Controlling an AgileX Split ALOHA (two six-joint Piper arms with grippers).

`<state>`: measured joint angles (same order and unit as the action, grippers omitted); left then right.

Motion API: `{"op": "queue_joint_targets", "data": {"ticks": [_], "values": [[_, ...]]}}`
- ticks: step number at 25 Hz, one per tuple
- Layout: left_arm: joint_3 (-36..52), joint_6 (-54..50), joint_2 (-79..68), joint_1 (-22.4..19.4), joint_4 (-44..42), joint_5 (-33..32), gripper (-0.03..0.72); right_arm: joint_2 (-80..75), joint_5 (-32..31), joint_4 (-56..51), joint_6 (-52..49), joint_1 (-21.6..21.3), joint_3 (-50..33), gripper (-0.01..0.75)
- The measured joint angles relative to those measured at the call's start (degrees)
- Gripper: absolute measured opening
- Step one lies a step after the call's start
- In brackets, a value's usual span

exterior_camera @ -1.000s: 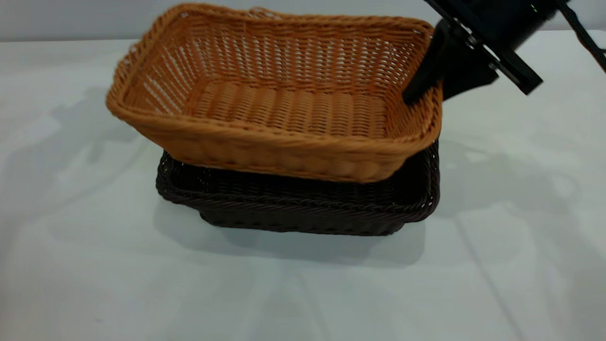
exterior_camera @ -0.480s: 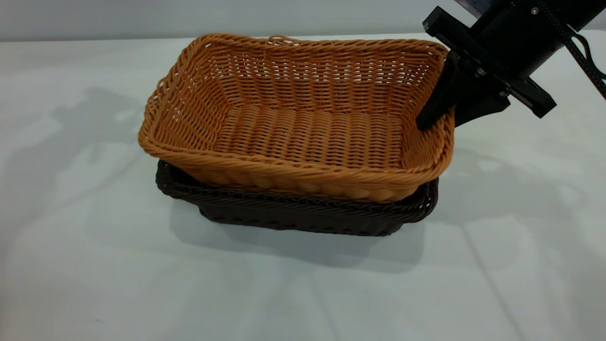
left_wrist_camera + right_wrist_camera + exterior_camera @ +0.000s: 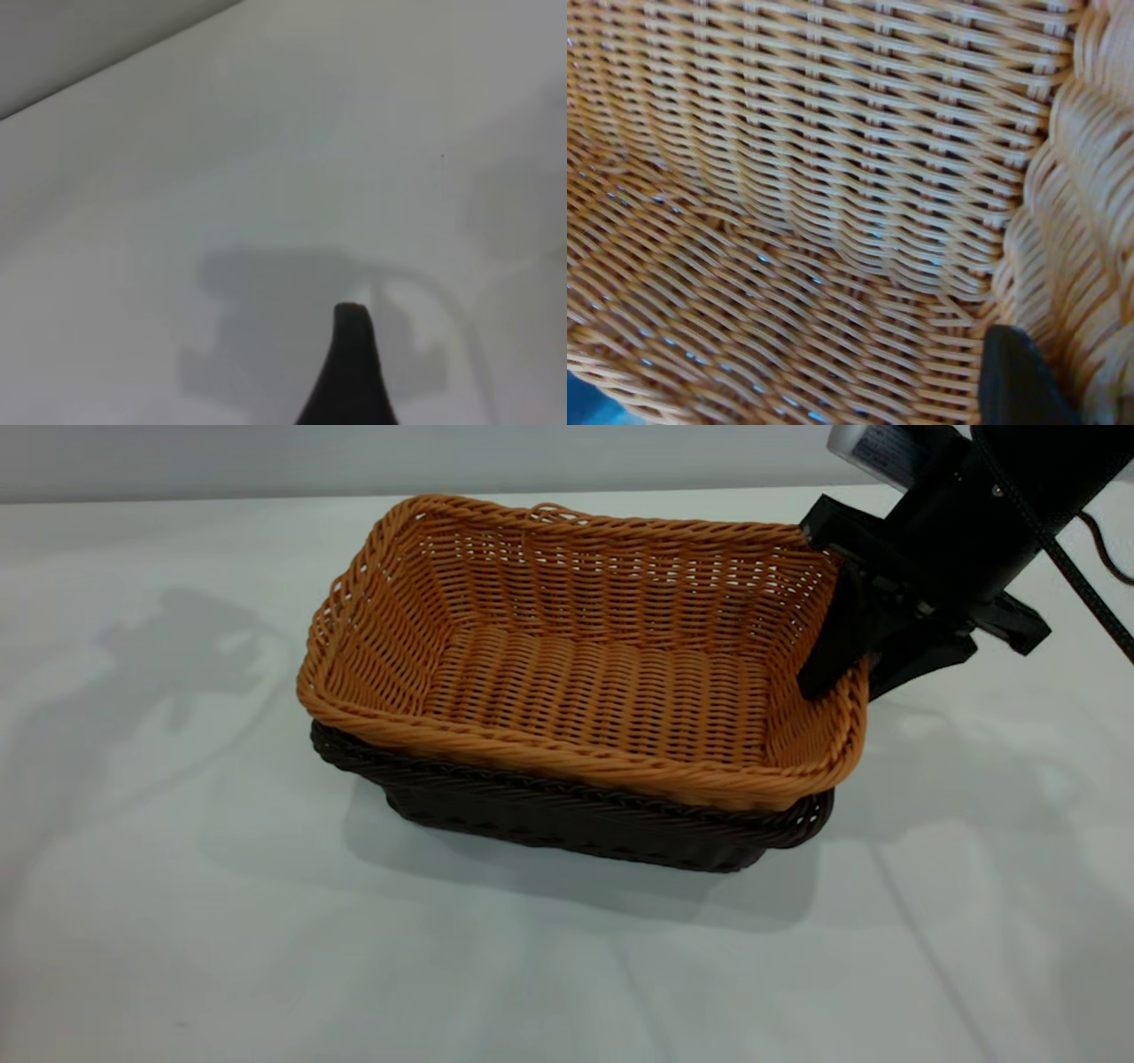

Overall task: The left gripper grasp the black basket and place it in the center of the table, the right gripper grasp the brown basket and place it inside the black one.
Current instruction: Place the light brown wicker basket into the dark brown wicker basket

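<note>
Status for you: the brown basket (image 3: 585, 664), a rectangular orange-tan woven wicker one with flared sides and a braided rim, sits nested in the black basket (image 3: 567, 824), a very dark brown-black rectangular wicker one. Only the dark rim and lower wall show beneath the tan rim on the near side. The tan basket sits slightly skewed: its left end overhangs the dark rim a little, and the dark rim shows below its right end at the near corner. Both are around the middle of the table (image 3: 177, 921), a broad plain white flat top.

The right gripper (image 3: 855, 669) comes in from the upper right of the exterior view and is letting go of the tan basket's right end wall, 1 black finger inside the basket, the other outside. Right wrist view confirms it: tan weave fills the frame, with 1 dark fingertip (image 3: 1019, 385) against the braided rim.

The left gripper (image 3: 353, 319) is out of the exterior view. Its wrist view shows only 1 dark fingertip over bare white tabletop and its own shadow, so I can't tell how wide it stands. Nothing is in its grip that you can see.

A small loose loop (image 3: 549, 511) sticks up from the tan basket's far rim.
</note>
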<state>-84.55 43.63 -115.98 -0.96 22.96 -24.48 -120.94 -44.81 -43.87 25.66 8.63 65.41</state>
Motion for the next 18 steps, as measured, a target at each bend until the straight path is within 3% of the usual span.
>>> {"op": "queue_joint_targets", "data": {"ticks": [7, 13, 18], "values": [[0.00, 0.00, 0.00, 0.00, 0.00, -1.14, 0.547, -0.12, -0.62, 6.03, 0.32, -0.06, 5.69, 0.319], [0.00, 0.12, 0.00, 0.00, 0.00, -2.43, 0.547, -0.12, -1.10, 6.21, 0.37, -0.06, 7.47, 0.384], [0.00, 0.12, 0.62, 0.00, -0.12, -2.81, 0.547, 0.45, -2.89, 9.67, -0.18, -0.06, 9.96, 0.494]]}}
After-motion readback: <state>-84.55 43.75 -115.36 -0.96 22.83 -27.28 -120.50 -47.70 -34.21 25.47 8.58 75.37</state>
